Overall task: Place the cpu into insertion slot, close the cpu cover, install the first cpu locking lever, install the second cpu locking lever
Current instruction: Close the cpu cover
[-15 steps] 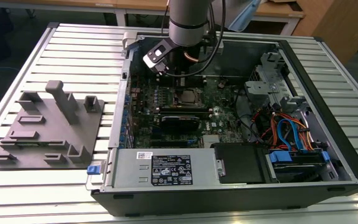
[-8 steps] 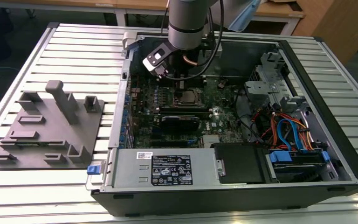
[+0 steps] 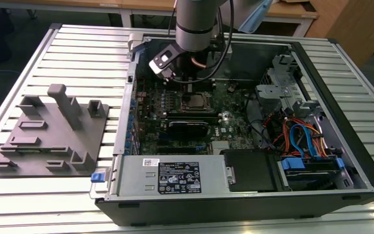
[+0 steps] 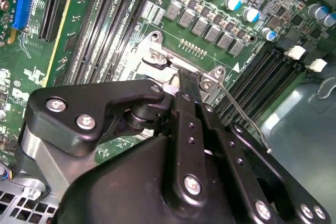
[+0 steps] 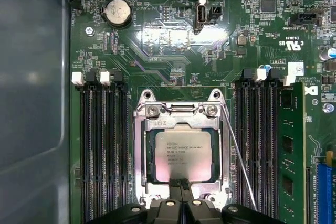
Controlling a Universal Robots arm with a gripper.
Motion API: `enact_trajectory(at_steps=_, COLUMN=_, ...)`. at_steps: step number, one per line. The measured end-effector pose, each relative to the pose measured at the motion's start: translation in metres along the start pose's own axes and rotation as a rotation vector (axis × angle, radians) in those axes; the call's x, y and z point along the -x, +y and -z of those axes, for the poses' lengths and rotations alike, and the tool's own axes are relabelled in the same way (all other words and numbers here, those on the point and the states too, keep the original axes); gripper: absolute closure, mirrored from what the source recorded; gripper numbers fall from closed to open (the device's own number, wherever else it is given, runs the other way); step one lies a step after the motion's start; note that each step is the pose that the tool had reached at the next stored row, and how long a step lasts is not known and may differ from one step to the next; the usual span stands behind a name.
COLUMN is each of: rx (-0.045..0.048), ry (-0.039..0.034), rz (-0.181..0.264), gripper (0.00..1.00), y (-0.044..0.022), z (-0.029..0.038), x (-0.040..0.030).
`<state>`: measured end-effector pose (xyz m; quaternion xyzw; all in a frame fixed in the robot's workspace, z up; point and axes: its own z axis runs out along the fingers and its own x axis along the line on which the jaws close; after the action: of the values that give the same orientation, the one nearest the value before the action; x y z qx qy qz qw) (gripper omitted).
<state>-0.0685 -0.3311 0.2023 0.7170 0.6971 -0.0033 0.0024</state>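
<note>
The cpu, a pale silver square chip, lies in its socket on the green motherboard; in the exterior view the cpu sits mid-board. The cpu cover, a grey metal frame, lies down around it with the chip showing through its window. One thin wire locking lever slants away from the socket, unlatched; in the second wrist view this lever stands up beside the fingers. My gripper is shut with nothing between its fingers, its tips at the cover's edge; the gripper hides most of the socket there.
Black memory slots flank the socket, with a fitted memory stick beyond. The open computer case holds a power supply and cable bundles. A grey fixture plate lies on the slatted table at the exterior view's left.
</note>
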Motion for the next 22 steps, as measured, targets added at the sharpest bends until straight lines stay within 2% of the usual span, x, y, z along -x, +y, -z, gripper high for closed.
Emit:
enact_trajectory(at_steps=7, rx=0.0000, ry=0.0000, rz=0.000, gripper=0.90, y=0.0013, z=0.0022, x=0.0000)
enact_trajectory(at_steps=10, rx=0.0000, ry=0.0000, rz=0.000, gripper=0.90, y=0.0073, z=0.0021, x=-0.0002)
enact_trajectory(at_steps=16, rx=0.0000, ry=0.0000, rz=0.000, gripper=0.90, y=0.0240, z=0.0020, x=-0.0006)
enact_trajectory(at_steps=18, rx=0.0000, ry=0.0000, rz=0.000, gripper=0.90, y=0.0264, z=0.0020, x=-0.0006)
enact_trajectory(at_steps=22, rx=0.0001, ry=0.0000, rz=0.003, gripper=0.90, y=0.0268, z=0.0020, x=0.0021)
